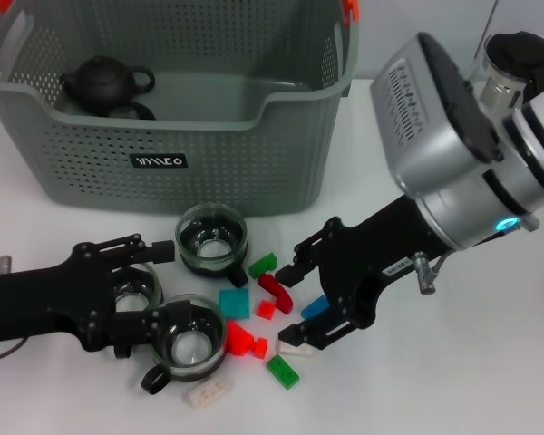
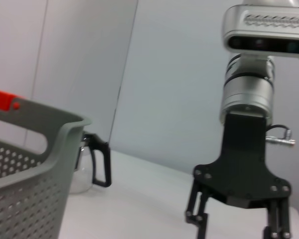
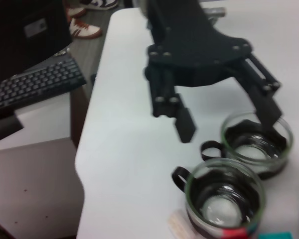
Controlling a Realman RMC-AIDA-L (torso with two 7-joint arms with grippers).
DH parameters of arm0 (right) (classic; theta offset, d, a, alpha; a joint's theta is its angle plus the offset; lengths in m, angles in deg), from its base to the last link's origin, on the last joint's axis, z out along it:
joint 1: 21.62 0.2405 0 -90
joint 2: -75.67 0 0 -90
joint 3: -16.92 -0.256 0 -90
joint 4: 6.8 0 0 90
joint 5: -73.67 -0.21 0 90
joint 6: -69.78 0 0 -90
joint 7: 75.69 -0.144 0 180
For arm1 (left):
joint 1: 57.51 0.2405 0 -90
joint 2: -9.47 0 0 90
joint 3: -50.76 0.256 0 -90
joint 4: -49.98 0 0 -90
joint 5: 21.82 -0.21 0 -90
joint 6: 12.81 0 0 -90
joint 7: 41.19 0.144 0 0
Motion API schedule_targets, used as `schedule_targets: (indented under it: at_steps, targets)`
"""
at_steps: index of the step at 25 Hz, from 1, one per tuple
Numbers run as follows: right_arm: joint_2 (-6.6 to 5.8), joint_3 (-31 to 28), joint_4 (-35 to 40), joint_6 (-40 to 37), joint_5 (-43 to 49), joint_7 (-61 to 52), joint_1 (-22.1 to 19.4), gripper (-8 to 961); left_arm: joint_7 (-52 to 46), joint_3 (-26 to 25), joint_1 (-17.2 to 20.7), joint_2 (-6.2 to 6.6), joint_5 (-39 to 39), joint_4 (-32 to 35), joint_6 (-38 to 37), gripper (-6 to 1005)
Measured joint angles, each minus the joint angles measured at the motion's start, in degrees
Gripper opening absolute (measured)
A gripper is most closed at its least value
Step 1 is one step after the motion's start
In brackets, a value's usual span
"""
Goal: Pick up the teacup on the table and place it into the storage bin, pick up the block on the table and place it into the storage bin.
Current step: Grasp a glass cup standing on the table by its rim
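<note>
The grey-green storage bin (image 1: 100, 136) stands at the back with a black teapot (image 1: 104, 83) inside; its corner also shows in the left wrist view (image 2: 25, 164). Three glass teacups stand in front of it: one (image 1: 212, 237) near the bin, one (image 1: 192, 340) nearest me, and one (image 1: 127, 294) below the spread fingers of my open left gripper (image 1: 150, 288). The right wrist view shows that gripper (image 3: 226, 119) well above this cup (image 3: 256, 144), beside the nearer cup (image 3: 224, 199). My right gripper (image 1: 297, 306) hangs open over the scattered blocks, a blue block (image 1: 315, 306) between its fingers.
Red (image 1: 274, 288), green (image 1: 283, 370), teal (image 1: 234, 303) and whitish (image 1: 208, 394) blocks lie between the two grippers. A glass pitcher with a black handle (image 2: 97, 162) stands behind the bin's corner. A desk with a keyboard (image 3: 35, 87) lies beyond the table edge.
</note>
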Motion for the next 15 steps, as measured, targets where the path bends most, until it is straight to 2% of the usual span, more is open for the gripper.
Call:
schedule_targets:
  at_steps: [4, 9, 10, 15]
  targets:
    - [0.06, 2.76, -0.10, 0.23, -1.76, 1.60, 1.32, 718, -0.10, -1.55, 0.43, 0.54, -1.02, 0.02, 0.22, 842]
    - [0.23, 7.42, -0.91, 1.77, -3.26, 2.67, 4.30, 718, -0.23, -2.95, 0.90, 0.56, -1.18, 0.53, 0.65, 842]
    - [0.31, 10.02, -2.05, 3.06, -3.68, 2.96, 5.73, 718, -0.49, -3.41, 0.94, 0.56, -1.18, 0.61, 0.99, 842]
    - [0.40, 14.49, -5.99, 5.86, -4.64, 3.32, 9.15, 718, -2.26, -4.47, 0.94, 0.57, -1.20, 0.72, 2.79, 842]
